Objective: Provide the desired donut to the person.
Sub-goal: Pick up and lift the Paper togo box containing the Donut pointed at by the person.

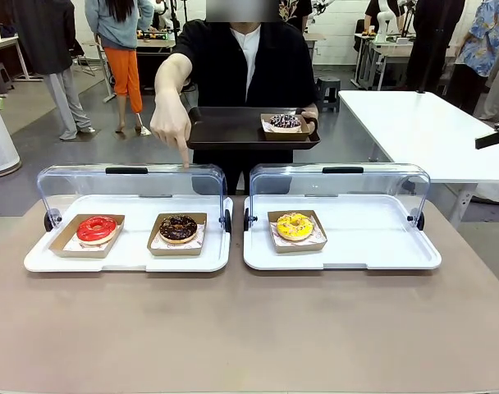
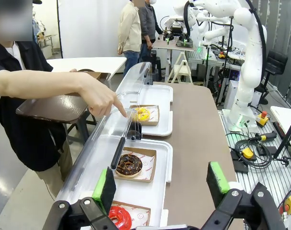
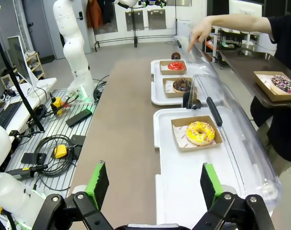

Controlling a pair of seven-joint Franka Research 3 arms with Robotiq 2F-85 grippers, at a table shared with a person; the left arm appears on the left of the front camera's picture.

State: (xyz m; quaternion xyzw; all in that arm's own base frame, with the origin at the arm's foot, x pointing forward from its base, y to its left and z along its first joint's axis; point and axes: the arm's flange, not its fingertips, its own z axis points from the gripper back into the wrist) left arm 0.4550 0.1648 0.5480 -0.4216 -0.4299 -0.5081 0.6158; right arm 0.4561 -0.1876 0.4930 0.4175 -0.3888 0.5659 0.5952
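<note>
The person (image 1: 249, 57) in a black top stands at the far side, holding a dark tray (image 1: 225, 130) with a sprinkled donut (image 1: 285, 122) on it. Their other hand (image 1: 171, 127) points a finger down at the chocolate donut (image 1: 178, 228) on the left white tray (image 1: 130, 254). A red donut (image 1: 96, 229) lies beside it, and a yellow donut (image 1: 295, 226) lies on the right white tray (image 1: 373, 246). My left gripper (image 2: 161, 184) is open, held up beyond the left tray's left end. My right gripper (image 3: 155, 184) is open too, held up beyond the right tray's right end.
Both white trays have clear lids (image 1: 130, 185) swung open toward the far edge. Each donut rests in a brown paper box. A white table (image 1: 422, 123) stands behind at the right, with other people farther back. The brown tabletop (image 1: 249, 328) stretches in front of the trays.
</note>
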